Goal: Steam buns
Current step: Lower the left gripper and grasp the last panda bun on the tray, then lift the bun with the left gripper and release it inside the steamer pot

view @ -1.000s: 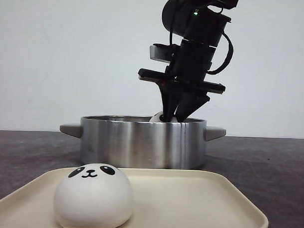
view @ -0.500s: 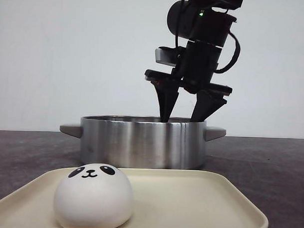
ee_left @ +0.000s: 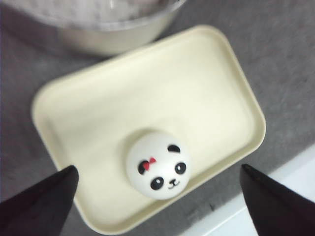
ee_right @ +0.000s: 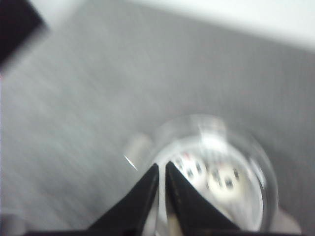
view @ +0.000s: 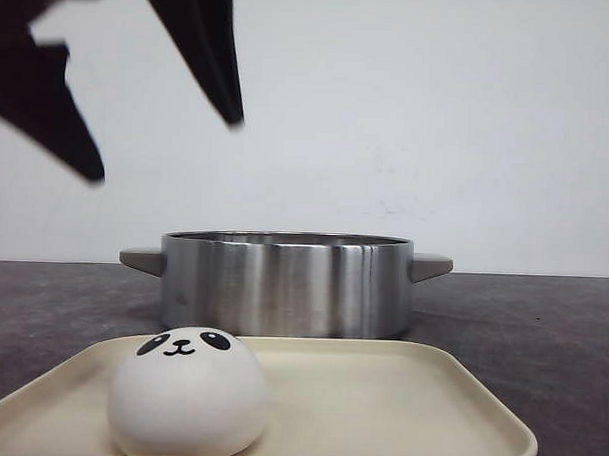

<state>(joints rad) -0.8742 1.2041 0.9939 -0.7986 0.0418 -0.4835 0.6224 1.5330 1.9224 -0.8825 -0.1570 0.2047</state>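
One white panda bun sits on the left part of the cream tray. In the left wrist view the bun has a red bow. My left gripper is open wide and empty, high above the tray; in its wrist view the bun lies below, between the fingers. The steel pot stands behind the tray. In the blurred right wrist view the pot holds panda buns. My right gripper is shut and empty, high above the pot. It is out of the front view.
The pot has a handle on each side. The dark grey tabletop runs around pot and tray. A white strip runs beyond the tray's near edge. A white wall stands behind.
The right gripper opened over the pot, then rose out of the front view. A bun it held over the rim no longer shows. The left gripper came into view at the upper left.
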